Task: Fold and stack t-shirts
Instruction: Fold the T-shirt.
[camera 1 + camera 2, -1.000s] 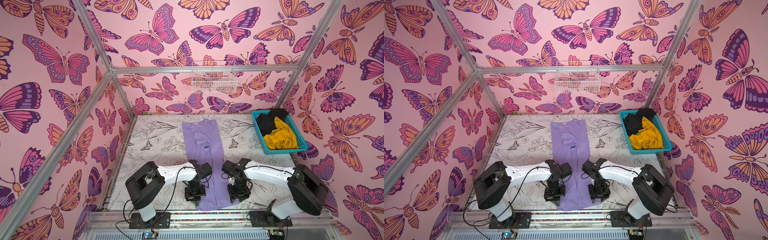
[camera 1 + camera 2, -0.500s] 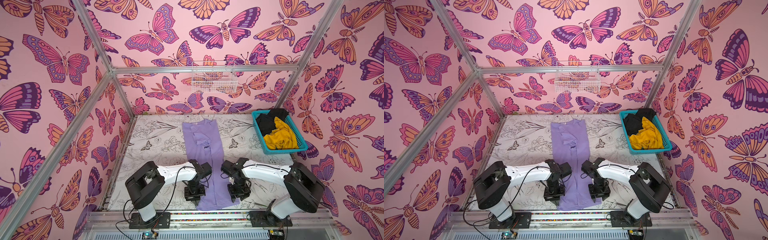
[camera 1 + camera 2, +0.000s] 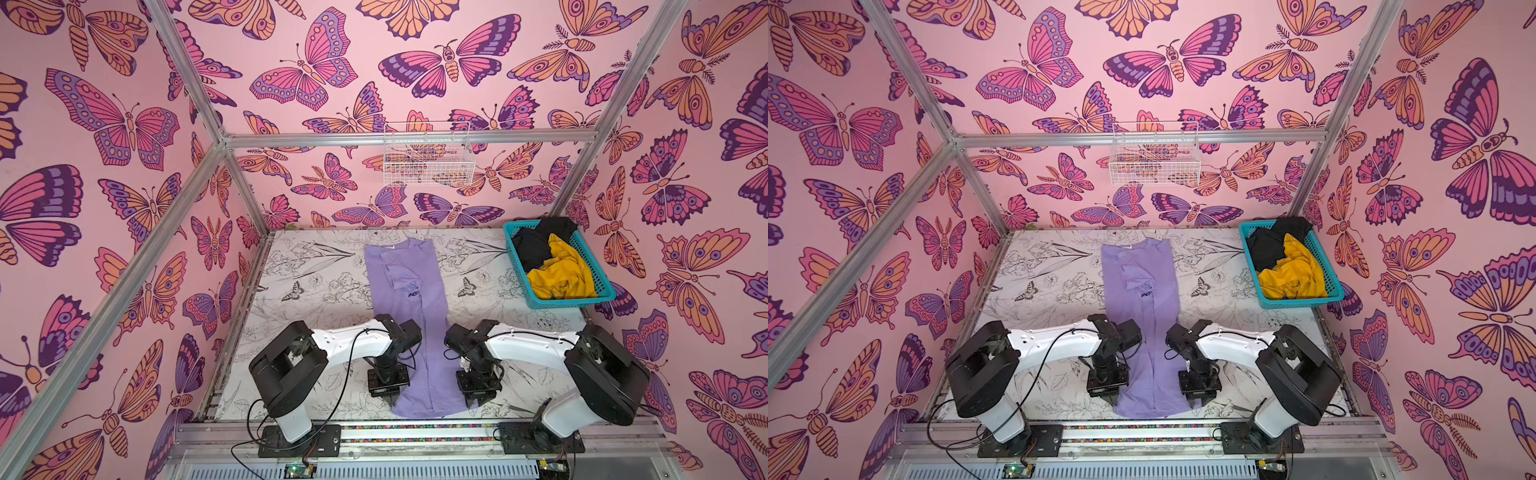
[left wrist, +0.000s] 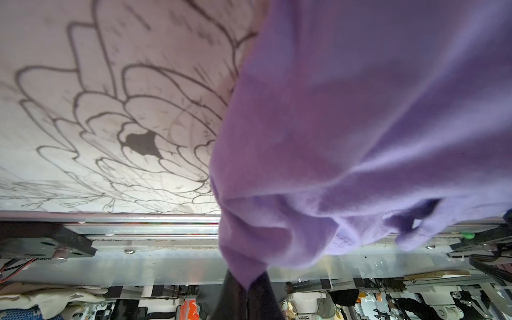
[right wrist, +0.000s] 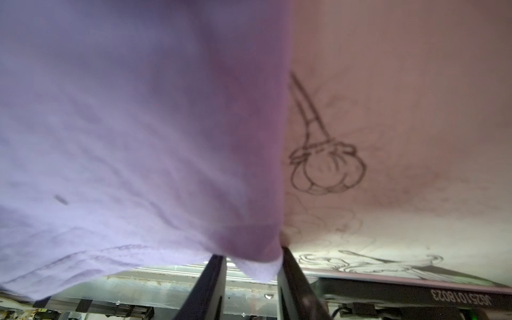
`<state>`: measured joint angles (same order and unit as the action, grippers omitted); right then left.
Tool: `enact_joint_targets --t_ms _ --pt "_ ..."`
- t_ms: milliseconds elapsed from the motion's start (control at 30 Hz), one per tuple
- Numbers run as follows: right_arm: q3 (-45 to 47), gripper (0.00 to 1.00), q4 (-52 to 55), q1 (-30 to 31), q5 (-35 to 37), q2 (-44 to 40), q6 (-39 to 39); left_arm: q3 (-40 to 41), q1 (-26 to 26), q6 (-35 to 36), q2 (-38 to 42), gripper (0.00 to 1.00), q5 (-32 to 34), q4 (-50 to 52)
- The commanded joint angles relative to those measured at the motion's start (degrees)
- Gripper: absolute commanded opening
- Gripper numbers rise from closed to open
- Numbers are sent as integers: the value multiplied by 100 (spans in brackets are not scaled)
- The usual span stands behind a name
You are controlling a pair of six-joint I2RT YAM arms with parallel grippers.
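Both claws sit at the hem of the lavender shirt [image 3: 417, 305].
The left gripper [image 3: 392, 400] pinches one corner tight; the right gripper [image 3: 474, 401] has its jaws apart, the other corner between them.

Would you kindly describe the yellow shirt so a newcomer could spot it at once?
At the far right corner of the flower-printed table sits a teal plastic lattice basket. The crumpled mustard-yellow cloth shirt fills its nearer half, beside a black cloth shirt; it alone is yellow.

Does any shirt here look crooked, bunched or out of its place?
Yes. On the purple shirt, one sleeve lies crumpled across the upper middle, not flat. The black shirt hangs over the far rim of the basket.
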<state>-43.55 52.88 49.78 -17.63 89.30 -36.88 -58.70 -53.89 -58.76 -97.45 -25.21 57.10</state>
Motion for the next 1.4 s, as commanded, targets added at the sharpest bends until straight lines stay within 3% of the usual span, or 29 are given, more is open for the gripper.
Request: enact_joint_targets --t_ms 0,33,67,367,600,767,1200,1367 --pt "61 15 -150 -106 -70 26 160 18 37 -57 114 0 145 221" --pt "74 4 -164 -122 -85 19 179 8 36 -67 125 0 142 222" --pt "75 0 -145 -130 -80 13 190 0 40 -74 123 0 143 230" --pt "-56 0 614 22 95 -785 -248 -166 30 -92 114 0 151 323" --pt "-79 0 937 684 37 -1944 -1569 -82 -149 -219 203 0 -18 551" --pt "-53 0 1030 1405 247 -2326 -2494 46 -404 -508 436 0 1 592" --pt "-419 0 1241 2545 678 -2154 -3512 780 -1247 -2142 2019 0 142 732" --pt "-840 0 1284 2428 918 -1705 -2990 508 -982 -1836 2027 0 778 731"
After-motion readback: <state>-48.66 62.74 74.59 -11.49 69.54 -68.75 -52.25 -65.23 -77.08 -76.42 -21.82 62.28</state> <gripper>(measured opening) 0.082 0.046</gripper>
